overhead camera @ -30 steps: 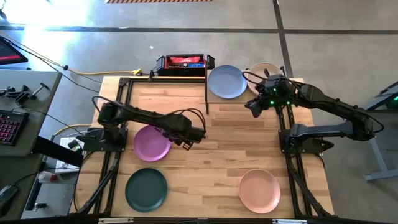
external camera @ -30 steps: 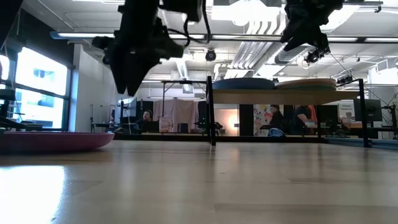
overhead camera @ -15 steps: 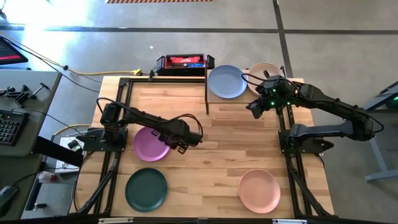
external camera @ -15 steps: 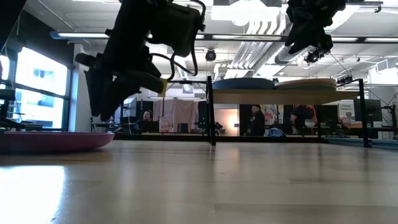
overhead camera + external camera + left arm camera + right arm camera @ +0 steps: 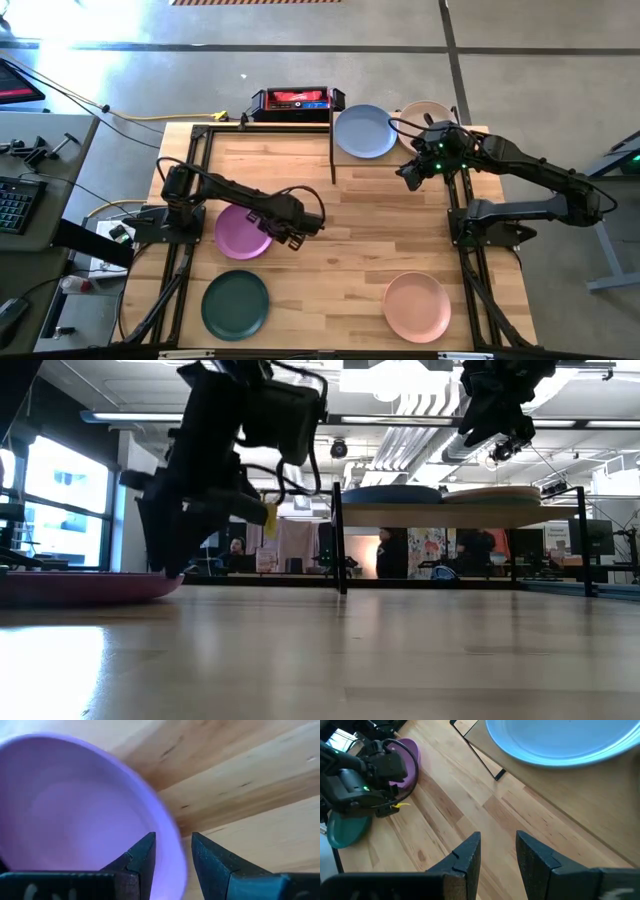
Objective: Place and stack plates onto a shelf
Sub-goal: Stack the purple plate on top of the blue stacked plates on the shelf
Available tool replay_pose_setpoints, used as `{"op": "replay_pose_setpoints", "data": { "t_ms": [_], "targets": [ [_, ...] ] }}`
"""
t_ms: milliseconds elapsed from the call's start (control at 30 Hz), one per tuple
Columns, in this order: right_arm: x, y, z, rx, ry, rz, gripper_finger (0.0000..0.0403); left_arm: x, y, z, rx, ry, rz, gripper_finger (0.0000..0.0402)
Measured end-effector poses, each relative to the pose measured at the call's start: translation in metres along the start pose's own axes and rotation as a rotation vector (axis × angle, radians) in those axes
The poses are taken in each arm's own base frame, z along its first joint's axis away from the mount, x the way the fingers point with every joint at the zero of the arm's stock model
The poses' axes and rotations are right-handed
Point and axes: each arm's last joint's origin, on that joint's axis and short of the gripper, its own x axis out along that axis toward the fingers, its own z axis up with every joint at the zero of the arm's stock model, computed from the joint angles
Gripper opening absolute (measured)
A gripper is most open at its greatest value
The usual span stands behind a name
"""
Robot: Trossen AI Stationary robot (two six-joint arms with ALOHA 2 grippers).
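The left gripper [image 5: 172,862] is low at the edge of the purple plate [image 5: 243,229], its 2 fingers open with the plate rim between them, not yet clamped. The right gripper [image 5: 497,852] hangs open and empty beside the shelf [image 5: 600,815], where the blue plate [image 5: 364,131] and the beige plate [image 5: 425,113] lie.
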Motion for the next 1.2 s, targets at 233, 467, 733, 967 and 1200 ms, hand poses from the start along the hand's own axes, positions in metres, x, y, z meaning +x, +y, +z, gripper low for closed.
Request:
{"op": "replay_pose_setpoints", "data": {
  "t_ms": [233,467,733,967,1200],
  "targets": [
    [0.0,0.0,0.0,0.002,-0.001,0.0,0.0106,0.014,0.001,-0.002,-0.009,0.017,-0.012,0.0115],
    [0.0,0.0,0.0,0.0,0.0,0.0,0.0106,0.02,0.002,-0.001,0.02,0.012,-0.016,0.0109],
    [0.0,0.0,0.0,-0.001,-0.002,-0.003,0.0106,0.02,0.0,-0.006,0.126,0.041,-0.03,0.0028],
    [0.0,0.0,0.0,0.0,0.0,-0.008,0.0106,0.016,-0.001,-0.009,0.189,0.035,-0.025,0.0009],
    [0.0,0.0,0.0,0.0,0.0,-0.009,0.0106,-0.012,-0.003,-0.01,0.294,-0.003,0.023,0.0003]
  ]
}}
